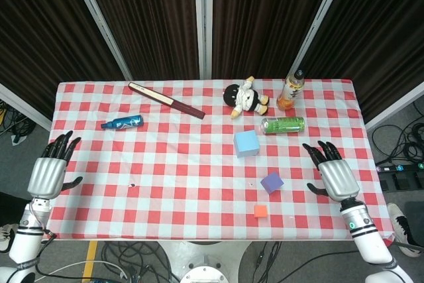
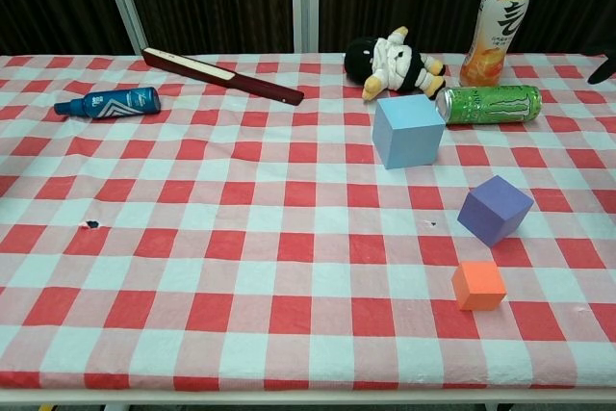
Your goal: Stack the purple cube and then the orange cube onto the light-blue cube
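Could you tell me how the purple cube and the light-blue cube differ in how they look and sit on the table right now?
The light-blue cube is clearly larger than the purple cube. In the chest view the light-blue cube lies farther back, just left of the green can, while the purple cube lies nearer, just behind the orange cube. The two also differ in colour. Both rest on the checked cloth, untouched by either hand.

Your left hand (image 1: 48,173) sits palm down with fingers spread, holding nothing. Your right hand (image 1: 336,175) is likewise flat and empty (fingers apart, angled slightly inward).
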You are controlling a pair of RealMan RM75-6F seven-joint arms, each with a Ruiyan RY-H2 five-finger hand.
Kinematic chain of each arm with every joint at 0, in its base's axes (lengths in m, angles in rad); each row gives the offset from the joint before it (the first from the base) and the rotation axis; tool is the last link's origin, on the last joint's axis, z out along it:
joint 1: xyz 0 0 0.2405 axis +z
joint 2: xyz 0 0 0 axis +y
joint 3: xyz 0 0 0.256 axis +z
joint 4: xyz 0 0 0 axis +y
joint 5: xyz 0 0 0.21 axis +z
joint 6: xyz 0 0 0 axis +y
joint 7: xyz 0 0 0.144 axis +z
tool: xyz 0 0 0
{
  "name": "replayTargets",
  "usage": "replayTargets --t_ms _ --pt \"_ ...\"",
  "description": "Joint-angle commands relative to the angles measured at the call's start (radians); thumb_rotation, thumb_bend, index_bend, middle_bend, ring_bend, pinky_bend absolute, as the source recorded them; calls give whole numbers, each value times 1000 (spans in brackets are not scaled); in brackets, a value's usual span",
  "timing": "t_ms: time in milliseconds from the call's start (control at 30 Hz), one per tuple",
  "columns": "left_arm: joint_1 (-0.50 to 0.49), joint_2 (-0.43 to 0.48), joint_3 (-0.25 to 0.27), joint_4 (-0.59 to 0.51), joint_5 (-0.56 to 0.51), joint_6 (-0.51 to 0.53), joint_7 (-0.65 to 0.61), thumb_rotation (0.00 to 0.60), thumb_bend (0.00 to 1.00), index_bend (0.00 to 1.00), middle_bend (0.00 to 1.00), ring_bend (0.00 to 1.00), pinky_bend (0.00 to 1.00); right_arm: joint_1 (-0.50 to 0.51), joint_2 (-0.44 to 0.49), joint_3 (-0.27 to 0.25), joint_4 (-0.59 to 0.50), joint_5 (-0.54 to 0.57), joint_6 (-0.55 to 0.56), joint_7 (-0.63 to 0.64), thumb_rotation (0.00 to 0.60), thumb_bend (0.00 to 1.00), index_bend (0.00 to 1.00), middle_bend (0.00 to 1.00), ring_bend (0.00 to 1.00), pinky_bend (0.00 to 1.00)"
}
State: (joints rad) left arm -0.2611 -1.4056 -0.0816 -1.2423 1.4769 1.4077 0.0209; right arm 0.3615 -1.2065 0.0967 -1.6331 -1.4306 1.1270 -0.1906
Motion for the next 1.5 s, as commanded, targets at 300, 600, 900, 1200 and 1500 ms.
replayTargets --t_ms 300,600,900,1200,1500 --pt "1 3 -4 -3 5 14 2 600 0 162 122 77 186 206 92 -33 2 -122 -269 20 600 108 77 234 72 106" --pt "3 14 -4 -11 8 18 -10 600 0 162 122 76 186 273 33 -42 51 -98 -353 40 600 108 79 234 56 106" --pt "6 24 -7 -14 -6 8 -15 600 0 162 122 77 186 307 -20 -59 84 -86 -382 52 600 109 79 237 56 106" --pt "5 25 -6 -11 -14 -6 -15 600 0 162 122 76 185 332 -49 -78 118 -77 -406 54 600 117 83 267 56 107" --pt "4 20 -5 0 -23 -20 -21 600 0 162 122 77 185 356 -67 -88 144 -60 -432 52 600 128 94 294 59 107"
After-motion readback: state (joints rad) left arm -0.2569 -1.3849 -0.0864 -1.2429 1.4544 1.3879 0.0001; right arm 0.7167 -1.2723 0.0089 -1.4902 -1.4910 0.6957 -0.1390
